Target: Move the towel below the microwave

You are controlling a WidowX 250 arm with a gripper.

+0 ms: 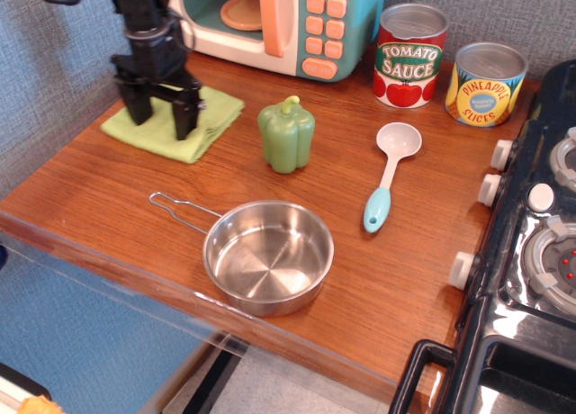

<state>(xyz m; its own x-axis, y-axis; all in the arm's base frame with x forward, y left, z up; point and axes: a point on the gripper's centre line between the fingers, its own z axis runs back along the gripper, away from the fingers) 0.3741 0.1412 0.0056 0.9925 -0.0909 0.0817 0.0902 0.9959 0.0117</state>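
Observation:
The light yellow-green towel [212,117] lies flat on the wooden counter at the back left, just in front of the microwave's left half. The microwave [319,22] has a teal front, an orange handle and orange buttons, and stands at the back edge. My gripper [162,117] stands upright over the towel. Its two black fingers [185,119] are spread apart, with their tips down on the cloth. The towel's middle is hidden behind the fingers.
A green toy bell pepper [287,135] stands right of the towel. A steel pan [268,256] sits at the front edge, and a teal-handled spoon [389,175] lies to the right. Tomato sauce [409,56] and pineapple [485,83] cans stand at the back, with the black stove [540,252] at right.

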